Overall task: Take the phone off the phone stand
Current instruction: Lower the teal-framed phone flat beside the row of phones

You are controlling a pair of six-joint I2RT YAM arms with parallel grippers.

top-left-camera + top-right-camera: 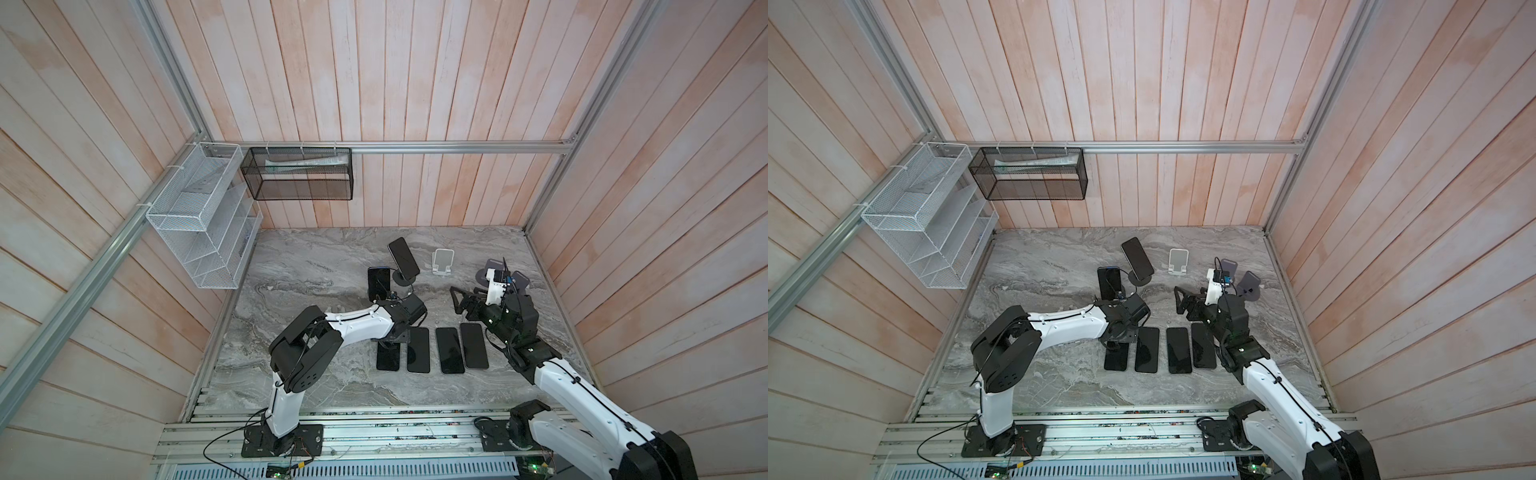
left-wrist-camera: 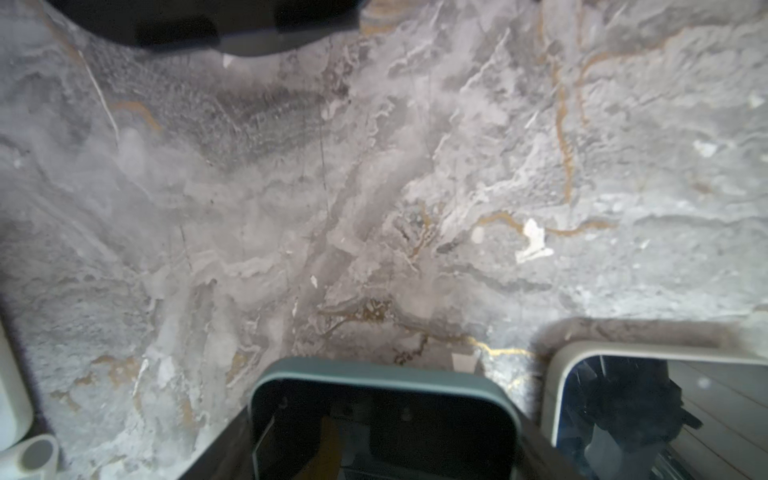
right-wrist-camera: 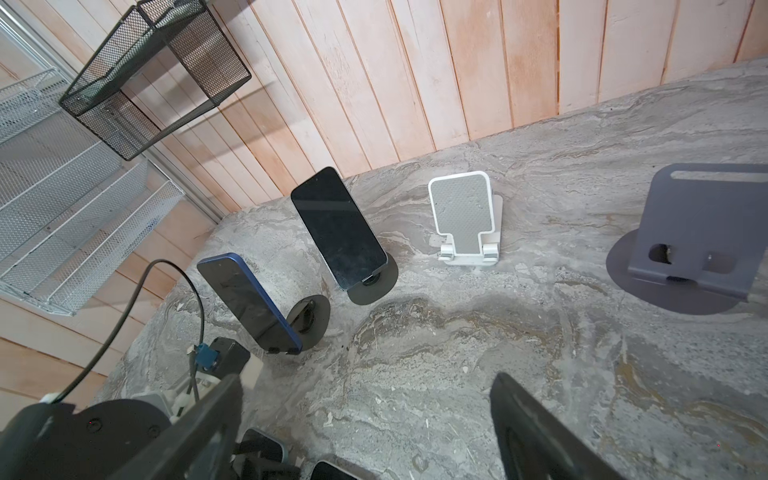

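Note:
A blue-edged phone (image 1: 379, 283) (image 3: 249, 303) leans on a dark round-based phone stand (image 3: 309, 318). Behind it, a black phone (image 1: 404, 257) (image 3: 338, 228) sits on another round stand (image 3: 380, 282). My left gripper (image 1: 392, 338) (image 2: 382, 436) points down at the left end of a row of phones and is shut on a grey-green edged phone (image 2: 374, 372) (image 1: 388, 359). Whether that phone rests on the table I cannot tell. My right gripper (image 1: 461, 301) (image 3: 370, 415) hovers open over bare marble, right of both occupied stands, with nothing between its fingers.
Three more phones (image 1: 418, 350) (image 1: 449, 350) (image 1: 473, 345) lie flat in the row. An empty white stand (image 1: 441, 262) (image 3: 465, 220) and grey stands (image 1: 521, 279) (image 3: 702, 232) are at the back right. A white wire rack (image 1: 199, 216) and a black mesh basket (image 1: 297, 172) hang on the walls.

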